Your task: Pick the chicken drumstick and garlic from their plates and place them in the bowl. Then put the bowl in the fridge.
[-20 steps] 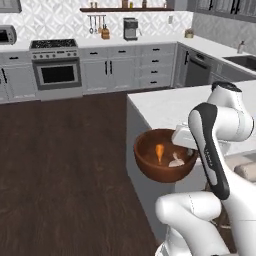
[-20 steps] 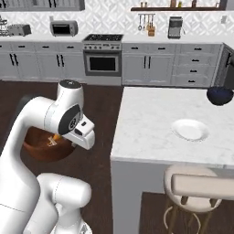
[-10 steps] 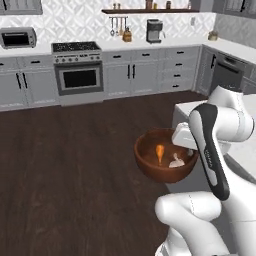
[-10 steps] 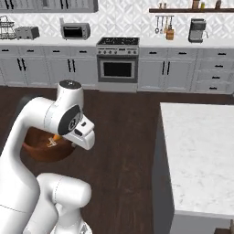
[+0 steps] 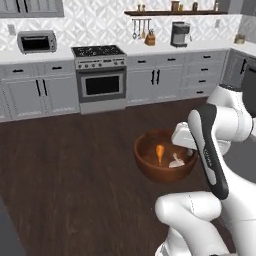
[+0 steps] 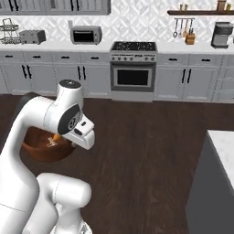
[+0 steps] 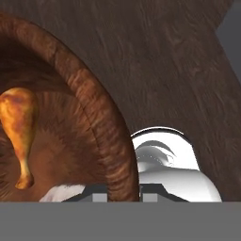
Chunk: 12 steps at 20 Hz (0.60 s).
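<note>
Pincer (image 7: 117, 196), pressed together on the rim of the bowl (image 5: 165, 167), is carrying it over the dark floor (image 5: 75, 170) with the chicken drumstick (image 5: 159, 152) and, seemingly, the garlic (image 5: 176, 162) lying inside, leftward of the grip.

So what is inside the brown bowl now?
Inside the bowl lie the chicken drumstick and the garlic. The near wall hides the bottom in the right base view.
</note>
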Motion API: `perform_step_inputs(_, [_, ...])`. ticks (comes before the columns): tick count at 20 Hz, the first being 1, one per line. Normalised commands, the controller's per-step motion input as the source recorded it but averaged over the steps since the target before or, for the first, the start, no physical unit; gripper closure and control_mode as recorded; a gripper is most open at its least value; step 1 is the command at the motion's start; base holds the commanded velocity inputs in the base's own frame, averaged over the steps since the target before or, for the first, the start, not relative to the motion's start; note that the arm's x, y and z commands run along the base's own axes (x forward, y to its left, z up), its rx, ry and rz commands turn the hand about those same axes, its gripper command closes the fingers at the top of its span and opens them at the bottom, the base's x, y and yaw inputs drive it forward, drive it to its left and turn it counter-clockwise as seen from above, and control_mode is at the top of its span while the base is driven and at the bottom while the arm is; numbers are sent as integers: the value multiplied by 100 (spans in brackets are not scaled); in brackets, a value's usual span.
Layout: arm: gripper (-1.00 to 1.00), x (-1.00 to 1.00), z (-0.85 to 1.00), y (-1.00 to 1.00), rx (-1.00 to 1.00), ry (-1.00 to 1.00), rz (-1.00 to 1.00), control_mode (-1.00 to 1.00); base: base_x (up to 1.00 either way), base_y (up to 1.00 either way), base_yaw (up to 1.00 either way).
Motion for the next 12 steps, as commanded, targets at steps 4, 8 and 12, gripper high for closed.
perform_step_inputs(4, [100,0,0,0,0,0,0,100,100,84,0])
perform_step_inputs(8, [100,0,0,0,0,0,0,100,100,80,0])
perform_step_inputs(12, [100,0,0,0,0,0,0,100,100,53,0])
